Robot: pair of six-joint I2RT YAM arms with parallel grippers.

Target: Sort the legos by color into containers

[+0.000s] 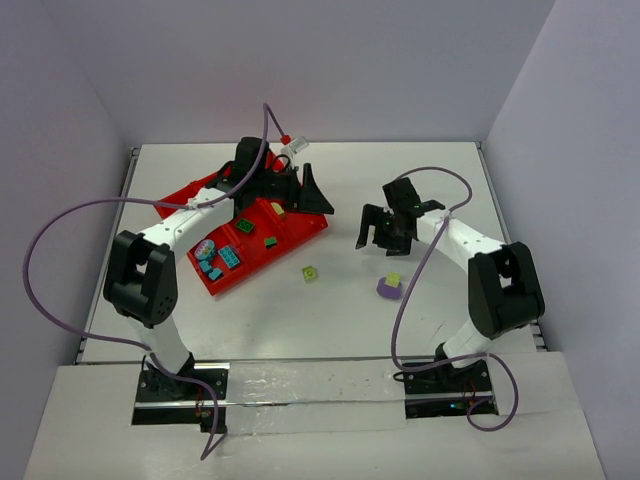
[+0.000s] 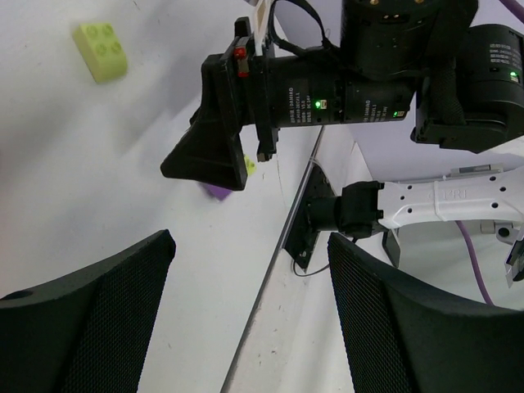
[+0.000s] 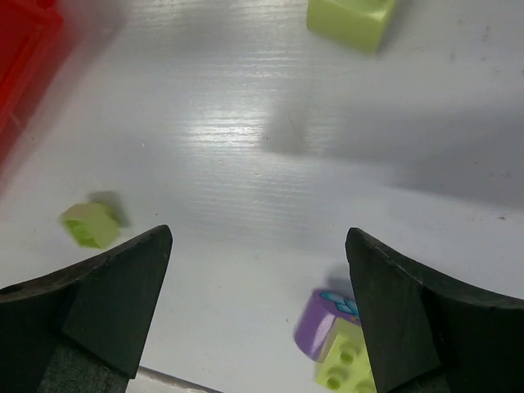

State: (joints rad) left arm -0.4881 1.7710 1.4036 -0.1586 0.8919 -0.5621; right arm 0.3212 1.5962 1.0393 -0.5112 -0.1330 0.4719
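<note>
The red tray (image 1: pixel 300 232) lies left of centre and holds green bricks (image 1: pixel 245 225), teal bricks (image 1: pixel 229 256) and a multicolour round piece (image 1: pixel 205 247). My left gripper (image 1: pixel 303 192) is open and empty above the tray's far right corner; its wrist view (image 2: pixel 250 311) faces the right arm. My right gripper (image 1: pixel 378 240) is open and empty above the table, right of the tray, and also shows in its wrist view (image 3: pixel 258 286). A purple and yellow-green clump (image 1: pixel 390 287) (image 3: pixel 327 332) lies just below it. A loose yellow-green brick (image 1: pixel 311 272) (image 3: pixel 90 223) (image 2: pixel 101 51) lies between tray and clump.
Another yellow-green brick (image 3: pixel 352 20) lies on the table ahead of my right gripper; the top view does not show it. A corner of the tray (image 3: pixel 24 49) shows at the right wrist view's upper left. Grey walls close in the white table (image 1: pixel 450 330).
</note>
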